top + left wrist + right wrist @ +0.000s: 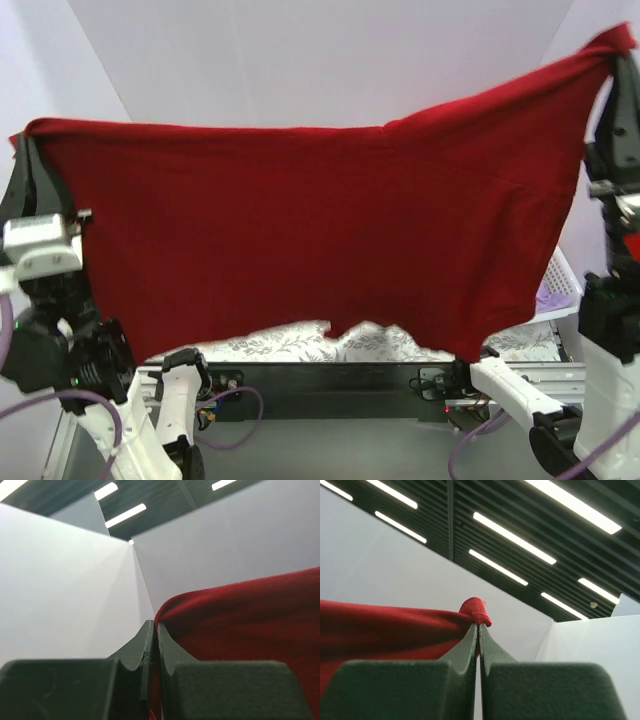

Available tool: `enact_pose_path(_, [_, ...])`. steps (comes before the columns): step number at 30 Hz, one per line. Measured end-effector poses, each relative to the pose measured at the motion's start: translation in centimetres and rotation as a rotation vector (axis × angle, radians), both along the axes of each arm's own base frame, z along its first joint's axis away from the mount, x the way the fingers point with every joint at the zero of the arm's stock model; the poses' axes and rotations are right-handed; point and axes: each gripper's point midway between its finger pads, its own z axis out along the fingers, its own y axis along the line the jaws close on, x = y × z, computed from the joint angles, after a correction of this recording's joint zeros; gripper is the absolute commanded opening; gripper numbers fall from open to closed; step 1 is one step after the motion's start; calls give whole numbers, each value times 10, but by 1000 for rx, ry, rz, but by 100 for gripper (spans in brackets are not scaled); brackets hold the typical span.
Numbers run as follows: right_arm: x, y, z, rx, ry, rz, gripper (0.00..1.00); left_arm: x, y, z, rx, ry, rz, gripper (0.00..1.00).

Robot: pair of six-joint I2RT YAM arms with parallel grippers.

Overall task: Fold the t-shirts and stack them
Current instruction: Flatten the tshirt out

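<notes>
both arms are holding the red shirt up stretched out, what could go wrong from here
The right gripper pinches only a small bunched tip of the red shirt, so it could slip under tension. The left gripper holds its corner lower, so the shirt may land skewed. The hanging shirt blocks the top camera's view behind it.

**Pale walls under a dark slatted ceiling**

Plain pale walls, faintly lavender, fill the upper part of the top view. In the left wrist view two wall panels meet at a corner near the centre. Above them runs a dark slatted ceiling carrying long bright strip lights that slant across the upper frame.
</notes>
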Motion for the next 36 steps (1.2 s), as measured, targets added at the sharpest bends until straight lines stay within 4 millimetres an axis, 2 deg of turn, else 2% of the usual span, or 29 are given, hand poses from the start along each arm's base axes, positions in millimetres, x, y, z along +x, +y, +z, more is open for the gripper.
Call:
enact_pose_path(3, [48, 17, -21, -48, 64, 4, 1, 45, 9, -26, -3, 126, -6, 0])
enact_pose_path(5, [95, 34, -55, -98, 155, 18, 1, 84, 15, -63, -12, 255, -21, 0])
enact_pose_path(7, [149, 53, -109, -157, 292, 39, 1, 127, 22, -114, -32, 409, -46, 0])
enact_pose_path(8, [171, 61, -137, -184, 353, 50, 1, 149, 26, -146, -44, 496, -60, 0])
enact_pose_path(10, [218, 78, -209, -245, 512, 74, 1, 185, 30, -217, -74, 675, -97, 0])
enact_pose_path(12, [256, 93, -285, -304, 675, 97, 1, 208, 33, -285, -112, 840, -126, 0])
enact_pose_path(13, [268, 98, -319, -329, 747, 109, 1, 220, 34, -328, -137, 936, -141, 0])
enact_pose_path(14, [278, 104, -352, -354, 816, 120, 1, 226, 35, -363, -158, 1010, -151, 0])
enact_pose_path(16, [289, 115, -397, -393, 902, 142, 1, 231, 36, -423, -193, 1141, -163, 0])
enact_pose_path(18, [297, 125, -421, -420, 944, 162, 1, 236, 37, -471, -221, 1242, -174, 0])
enact_pose_path(20, [307, 135, -441, -442, 966, 176, 1, 245, 40, -512, -246, 1324, -179, 0])
enact_pose_path(25, [341, 152, -496, -480, 1043, 175, 1, 284, 53, -583, -306, 1469, -186, 0])
enact_pose_path(28, [362, 154, -524, -486, 1092, 156, 1, 311, 62, -605, -329, 1505, -179, 0])
enact_pose_path(31, [384, 158, -536, -483, 1108, 133, 1, 338, 70, -612, -338, 1500, -173, 0])
enact_pose_path(36, [415, 162, -528, -461, 1076, 94, 1, 374, 80, -600, -337, 1449, -175, 0])
